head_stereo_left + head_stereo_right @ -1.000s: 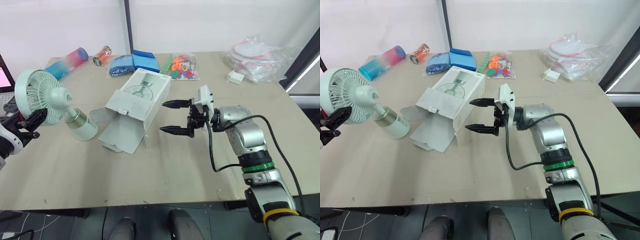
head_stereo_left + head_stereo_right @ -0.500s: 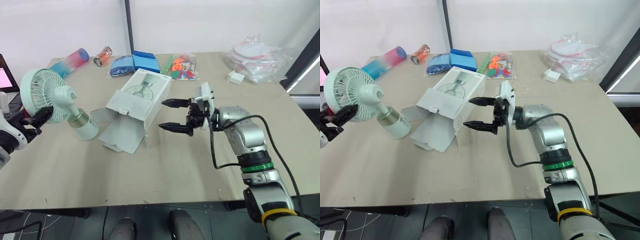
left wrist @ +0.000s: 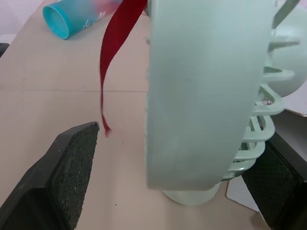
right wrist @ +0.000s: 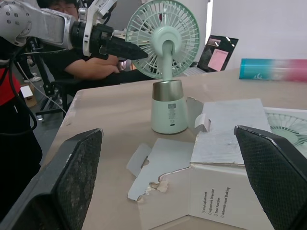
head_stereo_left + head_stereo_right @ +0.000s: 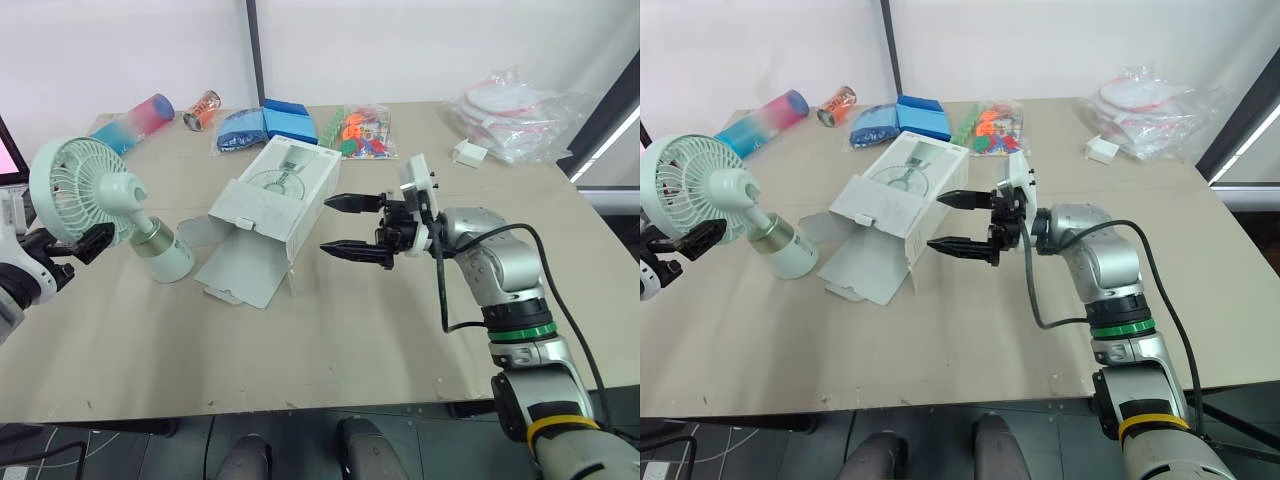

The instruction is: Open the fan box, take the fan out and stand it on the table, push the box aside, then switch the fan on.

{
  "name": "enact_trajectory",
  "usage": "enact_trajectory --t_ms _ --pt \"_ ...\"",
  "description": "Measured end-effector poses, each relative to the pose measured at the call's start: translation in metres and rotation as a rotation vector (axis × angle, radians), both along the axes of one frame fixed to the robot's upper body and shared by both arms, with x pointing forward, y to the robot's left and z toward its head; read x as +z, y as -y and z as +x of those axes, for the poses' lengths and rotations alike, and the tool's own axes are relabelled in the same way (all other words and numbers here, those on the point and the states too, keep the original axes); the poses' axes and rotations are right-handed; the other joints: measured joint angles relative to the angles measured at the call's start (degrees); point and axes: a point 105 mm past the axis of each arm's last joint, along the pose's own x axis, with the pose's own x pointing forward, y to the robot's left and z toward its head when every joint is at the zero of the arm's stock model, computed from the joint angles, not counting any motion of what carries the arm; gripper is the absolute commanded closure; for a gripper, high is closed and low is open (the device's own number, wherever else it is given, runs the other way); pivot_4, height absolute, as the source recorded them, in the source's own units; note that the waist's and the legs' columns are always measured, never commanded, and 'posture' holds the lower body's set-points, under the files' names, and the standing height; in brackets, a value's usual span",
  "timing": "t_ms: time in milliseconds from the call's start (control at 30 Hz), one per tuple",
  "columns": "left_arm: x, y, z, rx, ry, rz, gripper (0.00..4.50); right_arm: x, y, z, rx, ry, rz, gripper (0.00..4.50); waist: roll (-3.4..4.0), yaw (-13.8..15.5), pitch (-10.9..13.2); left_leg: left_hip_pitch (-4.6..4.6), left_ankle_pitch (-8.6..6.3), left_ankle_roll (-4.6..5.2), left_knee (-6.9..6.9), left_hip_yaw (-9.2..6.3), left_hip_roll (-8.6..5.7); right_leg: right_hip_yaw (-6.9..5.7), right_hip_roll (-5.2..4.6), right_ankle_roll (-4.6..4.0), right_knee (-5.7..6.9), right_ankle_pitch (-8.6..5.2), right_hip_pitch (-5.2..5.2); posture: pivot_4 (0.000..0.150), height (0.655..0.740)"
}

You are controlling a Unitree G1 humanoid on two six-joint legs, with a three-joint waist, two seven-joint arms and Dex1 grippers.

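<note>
Both pincers wide: left pincer [image 5: 75, 243] astride fan [image 5: 75, 190], right pincer [image 5: 328, 225] beside box [image 5: 280, 190].

The right arm [image 5: 497, 285] comes up from the near right, bends at the elbow and reaches left across the scene. Its right gripper [image 5: 326, 225] points left, its two black fingers well apart with nothing between them. At the far left, the left gripper [image 5: 72, 246] points right, its fingers spread wide.
</note>
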Motion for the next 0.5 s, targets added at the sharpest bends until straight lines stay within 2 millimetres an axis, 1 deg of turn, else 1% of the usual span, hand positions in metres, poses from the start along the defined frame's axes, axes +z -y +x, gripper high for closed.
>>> enact_trajectory --t_ms 167,300,367,500 --pt "-0.007 0.002 -0.007 -0.025 -0.013 0.045 0.02 -0.003 0.000 0.000 -0.005 0.024 -0.016 0.00 0.00 0.00 0.00 0.00 0.00 0.00 -0.01 0.01 0.00 -0.01 0.00 0.00 -0.01 0.00 0.00 0.150 0.7400" --pt "0.004 0.003 -0.010 -0.039 0.059 0.069 0.02 -0.004 0.000 0.000 -0.007 0.036 -0.022 0.00 -0.01 0.02 0.01 0.00 0.00 0.00 0.00 0.01 0.00 0.00 -0.01 0.00 -0.01 0.00 0.01 0.150 0.7400" --pt "0.013 0.004 -0.012 -0.056 0.097 0.082 0.02 -0.004 0.000 -0.001 0.000 0.042 -0.023 0.00 -0.01 0.00 0.01 0.00 0.00 0.00 0.00 0.02 0.00 0.00 0.00 0.00 -0.01 0.00 0.00 0.150 0.7400" --pt "0.020 0.010 -0.015 -0.090 0.126 0.103 0.02 -0.005 0.000 -0.001 0.002 0.048 -0.029 0.00 -0.01 0.01 0.01 0.00 0.00 0.01 0.00 0.01 0.00 0.00 -0.01 0.00 -0.01 0.00 0.01 0.150 0.7400"
